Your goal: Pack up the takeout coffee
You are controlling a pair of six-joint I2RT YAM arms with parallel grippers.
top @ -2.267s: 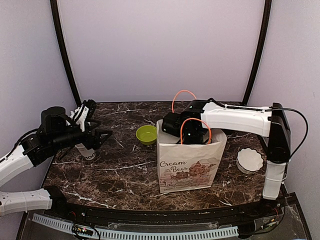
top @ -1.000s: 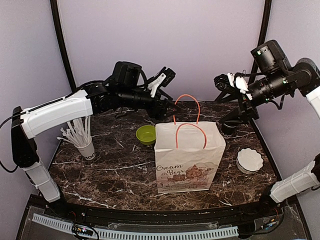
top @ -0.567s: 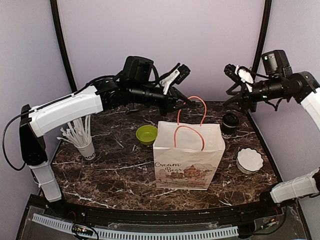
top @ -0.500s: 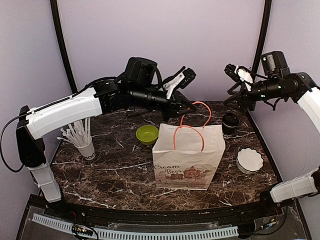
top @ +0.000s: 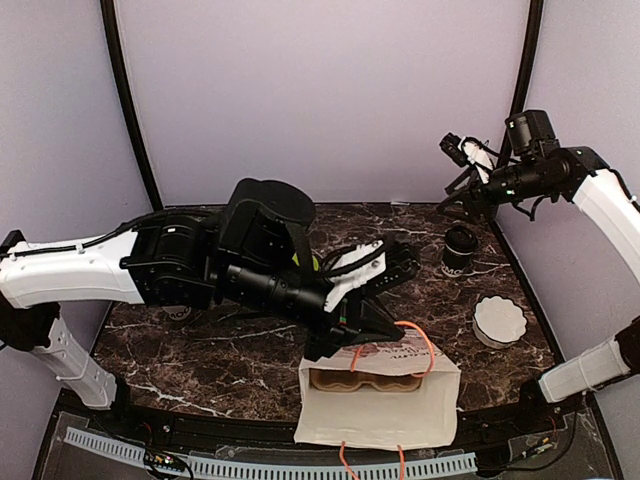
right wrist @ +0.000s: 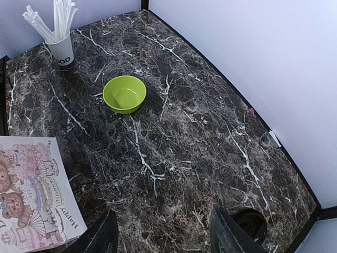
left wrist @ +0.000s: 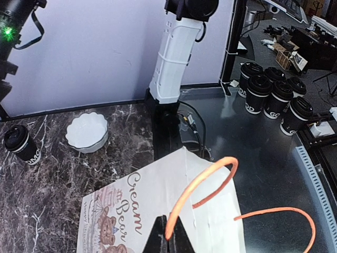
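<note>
Pinching the orange handle [left wrist: 210, 182], L gripper [left wrist: 167, 236] is fully closed on it. Bag [top: 380, 405] is tipped over and seems to overhang the table [top: 200, 350] near edge. R gripper [right wrist: 166, 237] is partly open and empty, above the lidded cup [top: 460, 250] at far right, well apart from the bag. Risks: bag slides off, handle tears, cup can't go in w/ bag not upright.

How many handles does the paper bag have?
2. One handle is pinched in the left gripper; the other handle hangs free toward the near edge, beyond the bag mouth.
</note>
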